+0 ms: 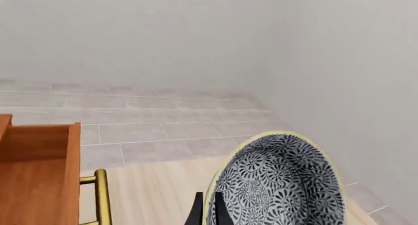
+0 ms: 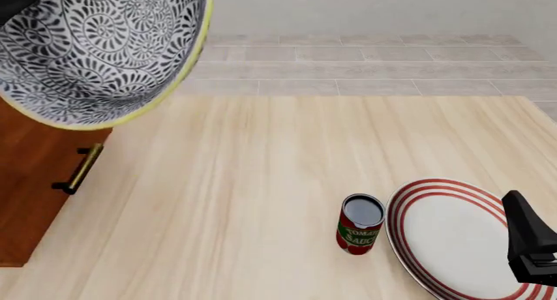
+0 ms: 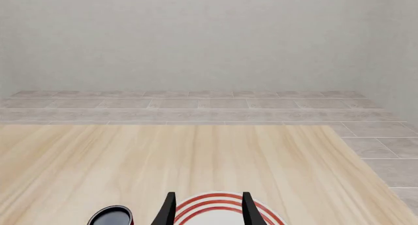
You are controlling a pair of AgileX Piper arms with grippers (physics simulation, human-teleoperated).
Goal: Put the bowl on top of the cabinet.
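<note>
On the table (image 2: 261, 182): one can (image 2: 359, 224), one plate (image 2: 452, 238).

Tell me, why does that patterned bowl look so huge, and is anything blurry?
Front view: the bowl sits close to the camera, so it looms over the cabinet; everything is sharp, with flat light and no glare. Left wrist view: the bowl is equally crisp.

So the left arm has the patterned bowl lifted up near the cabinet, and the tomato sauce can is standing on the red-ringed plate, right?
Not quite. The front view shows the can standing on the table beside the plate, not on it. The left gripper does hold the bowl up by the cabinet.
</note>
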